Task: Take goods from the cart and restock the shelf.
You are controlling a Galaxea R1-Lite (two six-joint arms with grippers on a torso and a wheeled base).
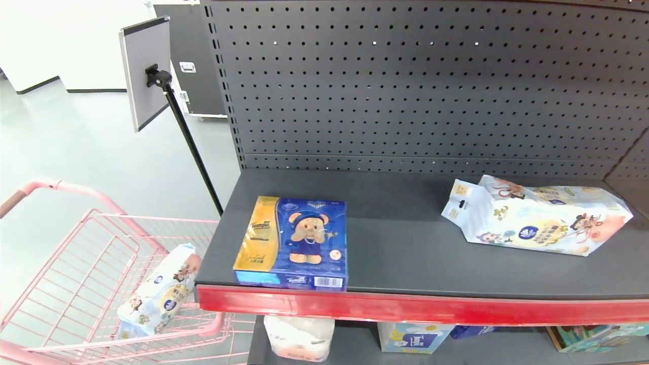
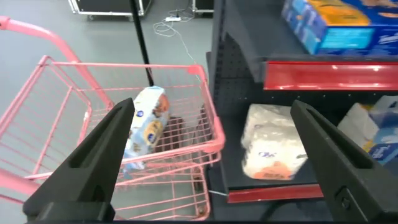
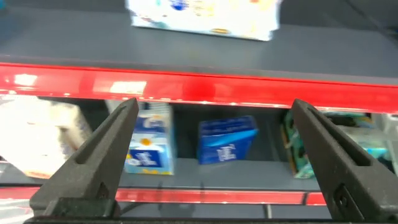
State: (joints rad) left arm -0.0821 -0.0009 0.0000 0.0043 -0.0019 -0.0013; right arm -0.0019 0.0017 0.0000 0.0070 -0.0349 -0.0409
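Note:
A pink wire cart (image 1: pixel 76 263) stands left of the dark shelf (image 1: pixel 405 243). One white tissue pack (image 1: pixel 159 291) leans in the cart's corner next to the shelf; the left wrist view has the pack (image 2: pixel 148 121) in the cart (image 2: pixel 186 146) too. On the shelf lie a blue and yellow tissue box with a bear (image 1: pixel 294 243) near the front left and a white printed pack (image 1: pixel 537 215) at the right. My left gripper (image 2: pixel 214 165) is open, held off from the cart and the shelf's end. My right gripper (image 3: pixel 211 162) is open in front of the red shelf edge (image 3: pixel 199 84).
A sign on a black stand (image 1: pixel 147 71) rises behind the cart. The lower shelf holds a white roll pack (image 1: pixel 299 337), a light blue box (image 1: pixel 413 337), a blue box (image 3: pixel 227 140) and a green box (image 1: pixel 583 337). A pegboard wall (image 1: pixel 431 86) backs the shelf.

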